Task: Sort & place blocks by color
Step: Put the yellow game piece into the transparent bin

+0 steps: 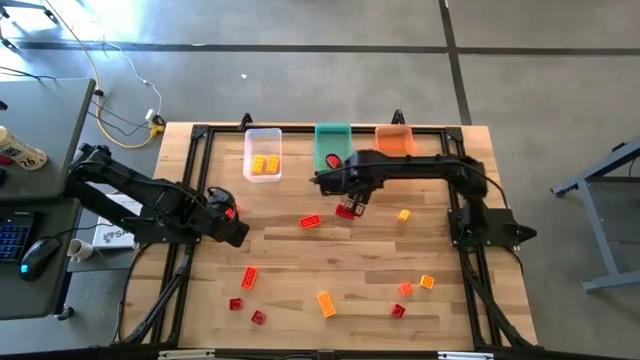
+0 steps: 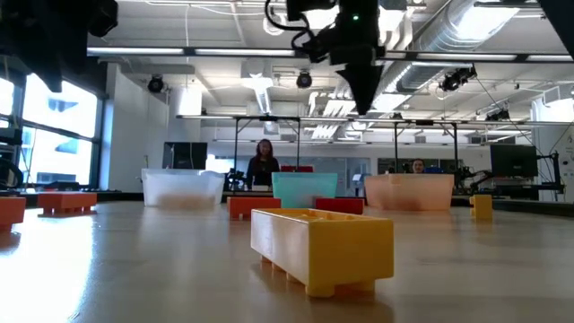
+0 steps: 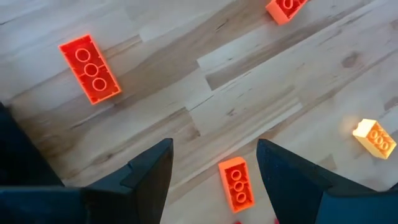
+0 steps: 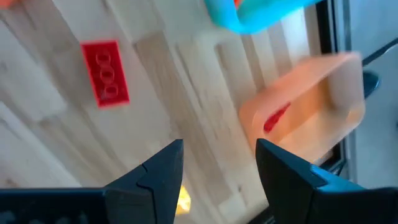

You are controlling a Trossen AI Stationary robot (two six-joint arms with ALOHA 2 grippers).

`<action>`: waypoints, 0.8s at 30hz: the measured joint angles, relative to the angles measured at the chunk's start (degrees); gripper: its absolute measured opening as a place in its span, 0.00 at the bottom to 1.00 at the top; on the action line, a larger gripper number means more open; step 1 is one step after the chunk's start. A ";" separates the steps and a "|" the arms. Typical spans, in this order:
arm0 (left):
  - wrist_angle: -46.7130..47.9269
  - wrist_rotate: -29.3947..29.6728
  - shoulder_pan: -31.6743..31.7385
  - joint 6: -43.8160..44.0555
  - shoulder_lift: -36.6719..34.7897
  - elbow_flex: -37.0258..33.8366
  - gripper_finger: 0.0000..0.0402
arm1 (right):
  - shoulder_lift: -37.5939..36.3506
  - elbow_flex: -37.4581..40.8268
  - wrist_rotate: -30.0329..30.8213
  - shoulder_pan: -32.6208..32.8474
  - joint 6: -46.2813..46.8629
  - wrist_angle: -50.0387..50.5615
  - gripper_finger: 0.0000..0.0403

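While the right gripper point(image 1: 352, 203) hangs above the table with fingers parted and empty, a red block point(image 1: 347, 211) lies on the wood just beneath it, near the teal bin point(image 1: 332, 146). Over at the table's left side, the left gripper point(image 1: 236, 232) is likewise spread and empty, with an orange block point(image 3: 237, 182) lying on the wood between its fingers point(image 3: 149, 174) in its wrist view.

No legible text anywhere; white box point(image 1: 112, 236) left of table perhaps bears lettering, too small to read.
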State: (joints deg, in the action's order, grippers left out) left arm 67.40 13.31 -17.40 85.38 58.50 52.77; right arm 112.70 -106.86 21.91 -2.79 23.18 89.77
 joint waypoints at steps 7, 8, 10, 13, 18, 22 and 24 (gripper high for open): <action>-0.04 2.93 1.41 -0.80 -0.01 0.00 0.55 | -9.15 11.59 -3.67 0.68 8.25 -4.34 0.47; -0.03 3.19 1.79 -1.39 -0.02 0.00 0.55 | -10.50 13.27 -4.15 0.94 9.49 -4.56 0.47; -0.05 3.80 2.48 -2.27 0.00 0.00 0.55 | -13.17 16.79 -4.53 1.38 11.84 -5.20 0.47; -0.06 4.10 3.46 -3.71 0.00 0.00 0.55 | -17.22 22.06 -4.93 2.09 16.34 -6.36 0.47; -0.37 4.10 5.03 -6.49 -0.02 0.00 0.55 | -23.05 30.46 -7.64 2.52 25.88 -10.71 0.47; -1.43 4.08 5.97 -8.57 0.00 0.00 0.55 | -26.76 35.98 -8.43 2.48 33.98 -13.82 0.47; -1.42 4.08 6.36 -9.20 -0.02 0.00 0.55 | -28.13 38.28 -8.45 2.48 37.14 -15.11 0.47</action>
State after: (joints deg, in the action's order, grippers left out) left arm 65.98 17.39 -11.04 76.19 58.48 52.77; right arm 84.57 -68.58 13.46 -0.32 60.33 74.67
